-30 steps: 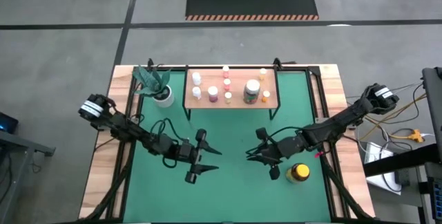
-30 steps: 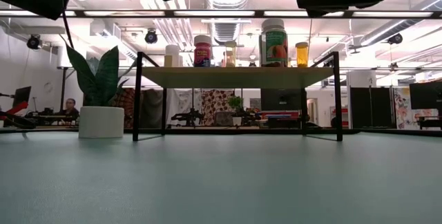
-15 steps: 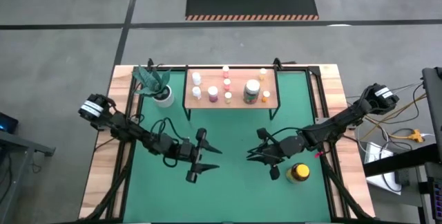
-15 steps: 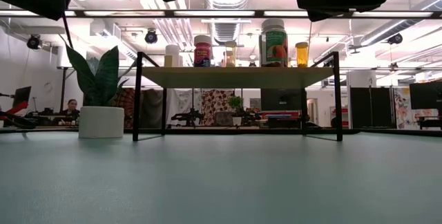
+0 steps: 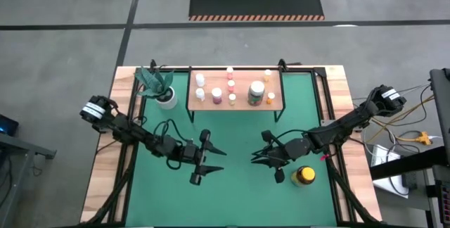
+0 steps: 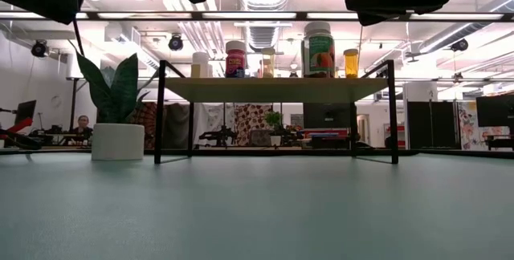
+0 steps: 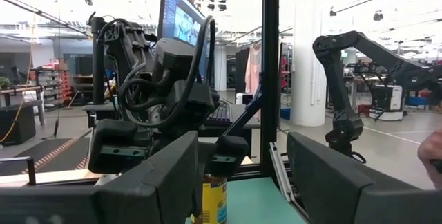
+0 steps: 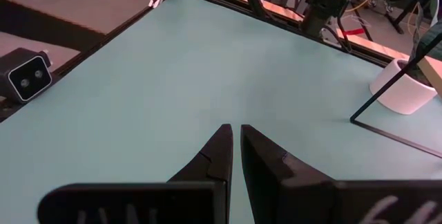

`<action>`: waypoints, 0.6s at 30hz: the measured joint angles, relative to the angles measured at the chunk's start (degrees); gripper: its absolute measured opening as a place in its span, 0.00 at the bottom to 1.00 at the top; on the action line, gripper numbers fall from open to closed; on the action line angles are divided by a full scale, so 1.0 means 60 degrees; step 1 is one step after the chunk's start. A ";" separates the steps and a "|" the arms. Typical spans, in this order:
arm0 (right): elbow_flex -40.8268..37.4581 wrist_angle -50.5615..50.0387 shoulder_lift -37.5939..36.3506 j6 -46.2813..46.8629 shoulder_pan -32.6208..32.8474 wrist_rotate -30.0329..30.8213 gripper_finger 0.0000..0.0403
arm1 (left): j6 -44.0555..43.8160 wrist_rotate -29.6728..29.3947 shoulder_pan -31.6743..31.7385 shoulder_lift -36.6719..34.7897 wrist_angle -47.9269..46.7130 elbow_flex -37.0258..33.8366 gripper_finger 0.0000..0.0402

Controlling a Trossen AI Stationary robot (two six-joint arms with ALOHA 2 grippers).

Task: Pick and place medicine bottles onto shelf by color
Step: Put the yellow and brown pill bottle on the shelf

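Nothing has moved since the earlier frames: both arms hang where they were over the green mat (image 5: 232, 129).

One shelf (image 5: 235, 106) stands at upper centre of the high view, a light-wood board on thin black legs. Nine bottles sit on it: two white ones (image 5: 200, 80) at its left end, three pink ones (image 5: 216, 93) toward the middle, one small pale one near the centre, one greenish jar (image 5: 256, 89) with a white lid, and two small orange bottles (image 5: 271, 96) at the right end. One dark jar (image 5: 304, 176) with a yellow lid stands apart, lower right on the mat.

One potted plant (image 5: 166, 96) sits left of the shelf.

Left pincer (image 5: 208, 160), lower centre-left, is half open and holds nothing. Right pincer (image 5: 257, 156), lower centre-right beside the dark jar, has its fingers (image 8: 217, 156) pressed together, empty.
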 joint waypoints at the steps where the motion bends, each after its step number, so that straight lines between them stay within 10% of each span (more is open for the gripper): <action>1: 0.0000 0.0000 0.0000 0.0010 0.0000 0.0000 0.06 | 0.0000 0.0000 0.0006 0.0000 -0.0002 0.0000 0.51; 18: 0.0000 0.0183 0.0004 0.0190 0.0000 0.0000 0.06 | -0.0004 0.0000 0.0044 -0.0002 -0.0013 -0.0004 0.51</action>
